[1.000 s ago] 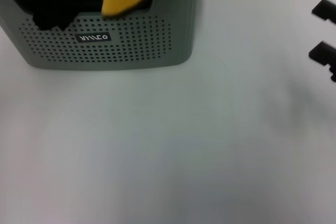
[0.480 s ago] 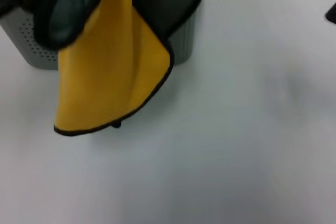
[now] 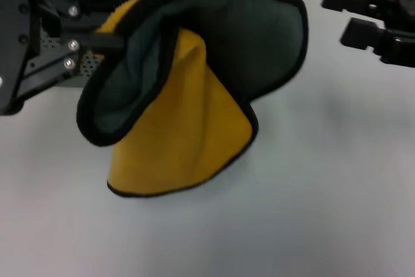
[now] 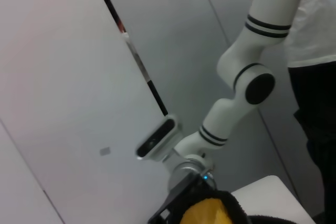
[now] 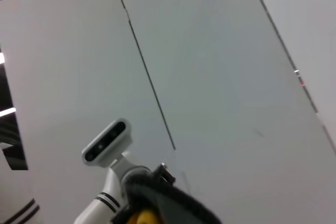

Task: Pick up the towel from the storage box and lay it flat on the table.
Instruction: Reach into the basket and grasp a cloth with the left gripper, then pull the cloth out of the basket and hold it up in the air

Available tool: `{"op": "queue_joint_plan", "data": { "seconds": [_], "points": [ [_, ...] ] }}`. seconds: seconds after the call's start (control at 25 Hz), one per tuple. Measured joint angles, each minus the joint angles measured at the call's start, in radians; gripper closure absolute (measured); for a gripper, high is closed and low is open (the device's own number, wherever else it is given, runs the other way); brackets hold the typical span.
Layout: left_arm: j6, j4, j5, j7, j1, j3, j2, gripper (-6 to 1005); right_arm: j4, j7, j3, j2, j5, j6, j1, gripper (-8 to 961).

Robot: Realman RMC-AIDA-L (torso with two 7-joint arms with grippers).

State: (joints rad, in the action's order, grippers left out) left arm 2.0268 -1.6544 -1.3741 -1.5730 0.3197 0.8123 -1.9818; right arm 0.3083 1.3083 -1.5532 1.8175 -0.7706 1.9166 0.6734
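Since half a second ago my left gripper (image 3: 97,43) has swung into view at 10 o'clock, towel (image 3: 188,95) lifted clear of the storage box (image 3: 61,63).

Its fingers look clamped on the towel's edge; the cloth hangs bunched over the table (image 3: 324,192). Right gripper (image 3: 334,14), fingers apart, waits at 2 o'clock. I judge it could land crumpled if released now. Only the head view shows the grip clearly; the wrist views show mostly walls, with a bit of the towel.

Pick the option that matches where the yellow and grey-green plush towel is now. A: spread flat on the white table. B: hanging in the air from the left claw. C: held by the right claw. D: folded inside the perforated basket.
B: the yellow and grey-green plush towel hangs bunched from the left claw, above the white table.
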Motion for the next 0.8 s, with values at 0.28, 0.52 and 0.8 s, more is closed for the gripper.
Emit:
{"op": "queue_joint_plan", "data": {
  "seconds": [0.28,0.52,0.8],
  "points": [
    [0.001,0.001,0.001,0.009,-0.004,0.028,-0.004,958,0.011,0.051,-0.003,0.021,-0.036,0.025,0.037,220],
    [0.002,0.001,0.003,0.010,0.005,0.036,-0.007,957,0.012,0.071,-0.005,0.026,-0.040,0.049,0.044,223],
    [0.003,0.001,0.004,0.011,0.017,0.036,-0.010,956,0.012,0.071,-0.004,0.029,-0.048,0.050,0.047,248]
  ]
}}
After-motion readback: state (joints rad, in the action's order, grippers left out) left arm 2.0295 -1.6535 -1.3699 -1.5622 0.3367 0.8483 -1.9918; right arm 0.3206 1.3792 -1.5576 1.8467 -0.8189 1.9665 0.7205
